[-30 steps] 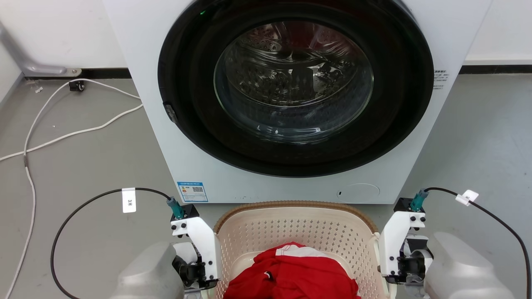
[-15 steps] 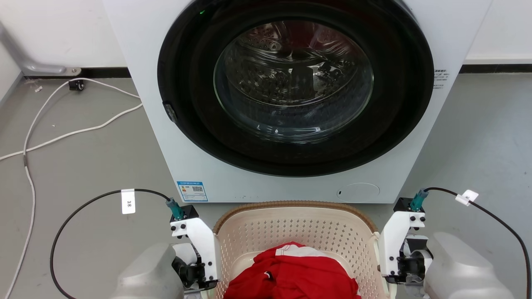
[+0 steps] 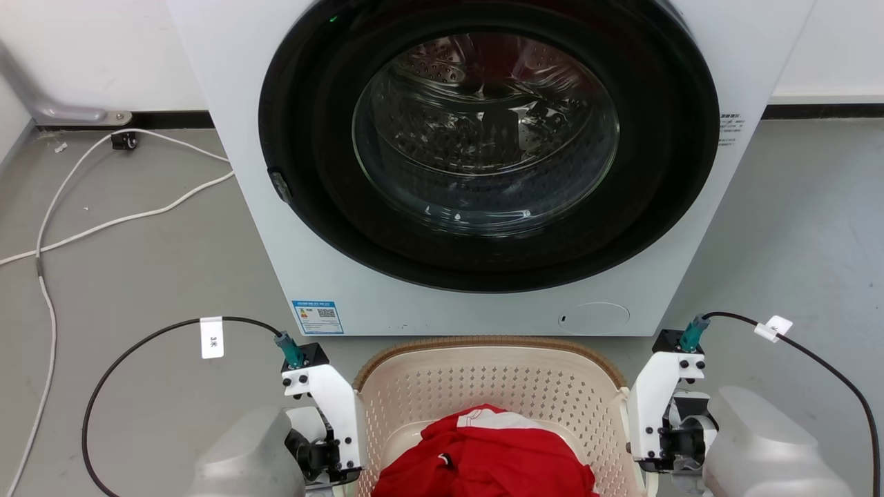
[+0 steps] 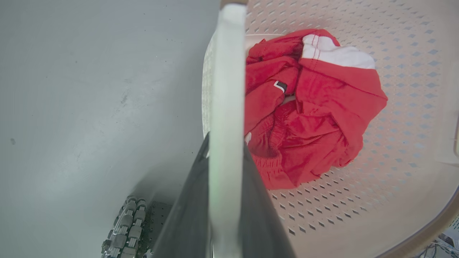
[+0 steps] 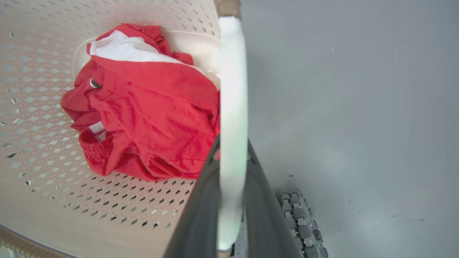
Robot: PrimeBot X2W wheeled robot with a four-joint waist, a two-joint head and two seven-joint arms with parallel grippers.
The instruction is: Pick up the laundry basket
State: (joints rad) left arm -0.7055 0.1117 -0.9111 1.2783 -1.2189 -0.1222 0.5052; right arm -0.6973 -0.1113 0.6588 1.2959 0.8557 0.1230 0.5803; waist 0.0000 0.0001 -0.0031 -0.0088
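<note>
gripping a white side handle [image 4: 227, 71] each, the left gripper [image 4: 226, 143] and right gripper [image 5: 233, 143] squeeze their fingers [image 4: 186, 222] on the laundry basket [image 3: 497, 386], just in front of the washing machine [image 3: 483, 159], with red clothes [image 3: 483, 455] inside.

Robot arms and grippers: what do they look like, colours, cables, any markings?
Each arm has a smooth pale grey forearm shell and a white angular wrist bracket with black screws. A black cable plugs into each wrist through a teal connector and carries a white tag. The left gripper and right gripper have long, dark grey tapering fingers.
</note>
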